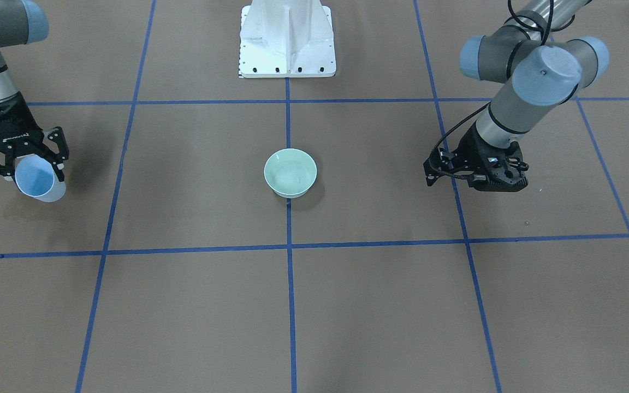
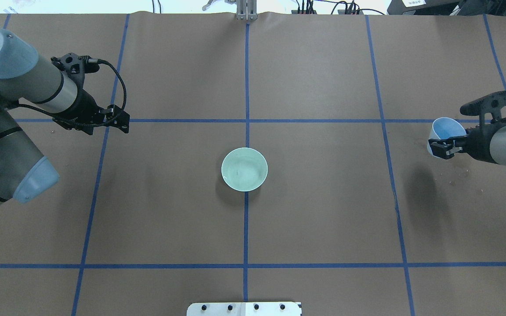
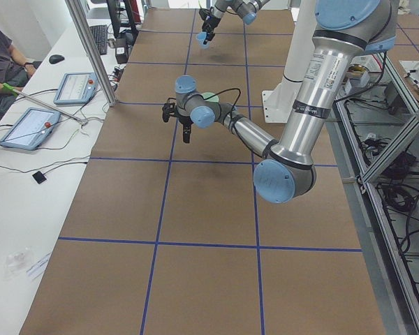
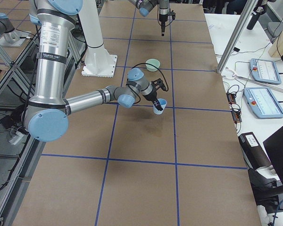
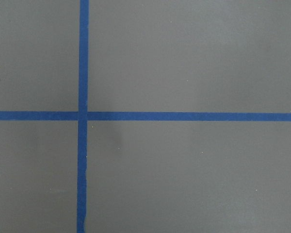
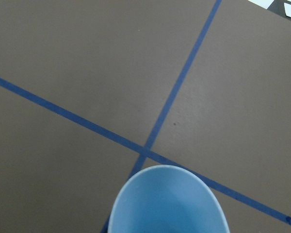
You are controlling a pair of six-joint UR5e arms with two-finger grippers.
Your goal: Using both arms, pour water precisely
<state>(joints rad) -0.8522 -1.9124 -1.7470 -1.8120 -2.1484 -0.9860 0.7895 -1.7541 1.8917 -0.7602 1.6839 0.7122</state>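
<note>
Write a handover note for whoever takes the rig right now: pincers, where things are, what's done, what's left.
Right pincer: shut on the blue cup, held above the table far out on the robot's right.
Left pincer: holds nothing, over a tape crossing on the robot's left. Wide open.
Green bowl: on the table's centre line, apart from both arms.
Done: cup is in grasp.
Unclear: water is not discernible in cup or bowl, so no pour can be confirmed.
Left, probably: set the cup down and let go.
</note>
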